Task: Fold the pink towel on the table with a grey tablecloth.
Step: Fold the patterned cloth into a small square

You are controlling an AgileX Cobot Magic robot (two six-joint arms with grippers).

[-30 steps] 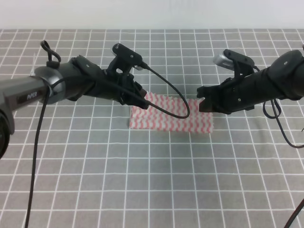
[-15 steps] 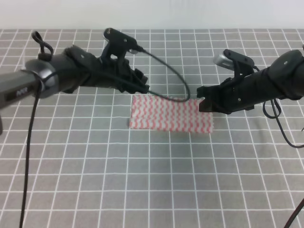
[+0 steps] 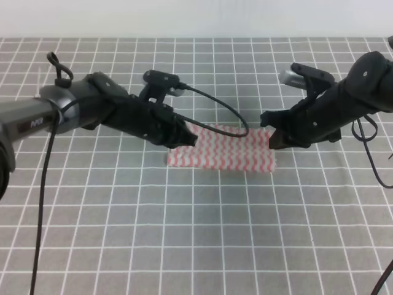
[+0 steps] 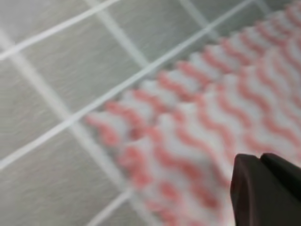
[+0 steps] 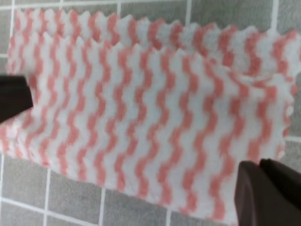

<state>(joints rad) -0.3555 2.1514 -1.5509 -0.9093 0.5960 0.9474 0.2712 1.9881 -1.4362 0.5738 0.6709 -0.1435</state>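
The pink towel (image 3: 224, 150) lies flat on the table with a grey tablecloth (image 3: 196, 233), as a wide strip about four grid cells long. The right wrist view shows two layers of the towel (image 5: 150, 117), the upper one set back from the far edge. My left gripper (image 3: 189, 139) is low over the towel's left end. My right gripper (image 3: 270, 132) hovers at its right end. In each wrist view only a dark fingertip (image 4: 263, 188) (image 5: 268, 193) shows at the lower right, so neither jaw opening can be read. The towel (image 4: 197, 127) is blurred in the left wrist view.
Black cables (image 3: 215, 114) loop from the left arm over the towel's far edge. The white-lined grey cloth stretches on all sides, with a pale wall (image 3: 196, 18) behind the table's far edge. The left gripper's dark tip (image 5: 14, 96) also shows in the right wrist view.
The left gripper drew back from the towel's far-left corner, then came forward and down to its left end. The right gripper shifted slightly right. The towel has not moved.
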